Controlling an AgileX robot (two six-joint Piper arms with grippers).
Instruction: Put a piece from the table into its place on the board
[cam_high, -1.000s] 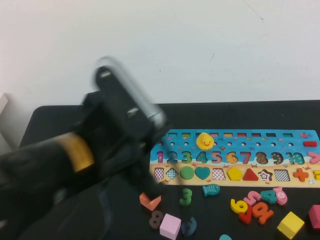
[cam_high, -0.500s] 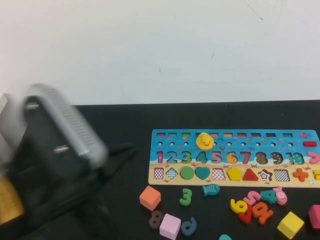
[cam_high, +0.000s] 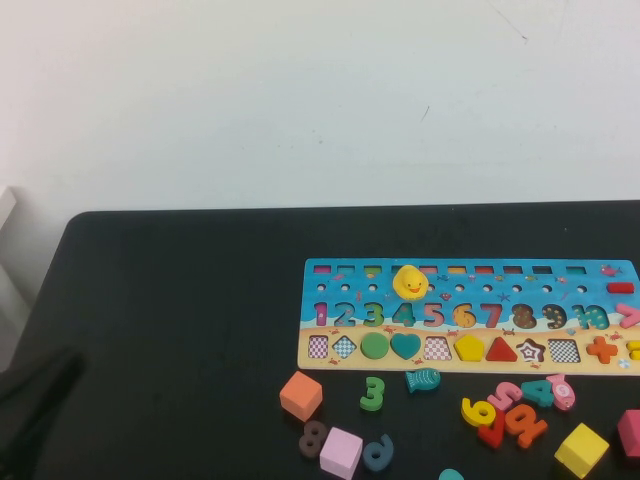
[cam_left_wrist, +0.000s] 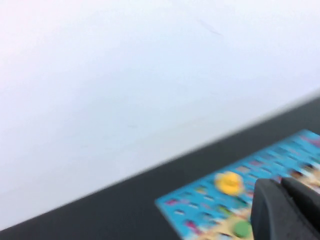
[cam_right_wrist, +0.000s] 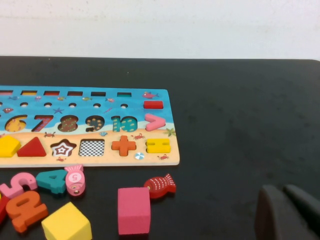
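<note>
The yellow pentagon (cam_high: 468, 347) sits in the board (cam_high: 330, 272) (only the high view shows it whole). Left gripper (cam_left_wrist: 286, 210) is closed, empty, above the bench (cam_high: 180, 300); right gripper (cam_right_wrist: 288, 214), closed too, hovers near the red fish (cam_right_wrist: 160, 185).

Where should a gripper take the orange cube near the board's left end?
Pinch the orange cube across two opposite flat sides, from above: it sits flat, nothing touching it. The left gripper, shut, is at the left of the table; the right gripper, shut, is well above its right.
</note>
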